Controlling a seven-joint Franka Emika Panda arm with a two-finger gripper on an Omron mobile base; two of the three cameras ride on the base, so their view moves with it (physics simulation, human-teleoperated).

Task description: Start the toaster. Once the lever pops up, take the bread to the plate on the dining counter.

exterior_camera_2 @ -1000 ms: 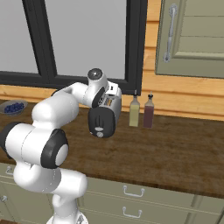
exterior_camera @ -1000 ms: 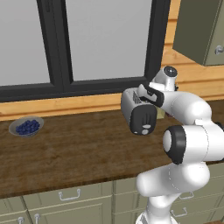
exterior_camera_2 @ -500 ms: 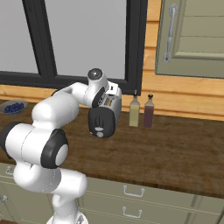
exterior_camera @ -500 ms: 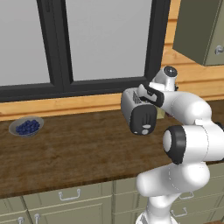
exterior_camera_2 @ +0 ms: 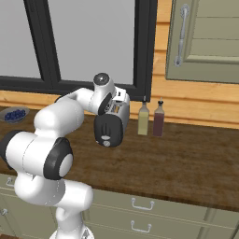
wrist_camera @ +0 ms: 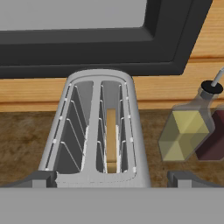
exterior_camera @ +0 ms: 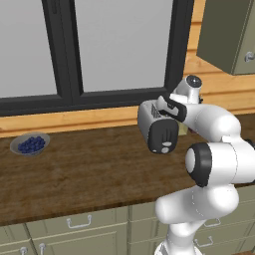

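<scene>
— Since the bread point(wrist_camera: 111, 140) is what matters, where does it sit?
— Down inside the toaster point(wrist_camera: 97, 131), standing on edge in the right-hand slot as the hand view has it; the slot beside it holds only its wire guides.
— And the toaster itself?
— On the dark wood-grain counter point(exterior_camera: 74, 174), close under the black-framed window point(exterior_camera: 99, 50), with its dark end panel point(exterior_camera: 163, 136) and small light controls facing the cameras. In the right base view the toaster point(exterior_camera_2: 112, 122) is partly covered by the arm.
— What about the gripper?
— The gripper point(wrist_camera: 111, 180) hangs directly over the toaster's near end. Its two fingertips point(wrist_camera: 37, 179) sit wide apart, one at each side of the toaster top, with nothing between them, so it is spread and holding nothing.
— What stands nearby?
— Just to the toaster's right, against the wooden wall board, a bottle of yellowish oil point(exterior_camera_2: 143, 119) and a dark red bottle point(exterior_camera_2: 158, 119) stand upright, side by side. Well off to the left on the same counter is a grey bowl of blueberries point(exterior_camera: 31, 144). A green-grey cabinet point(exterior_camera_2: 205, 39) with a long handle hangs above the right end.
</scene>
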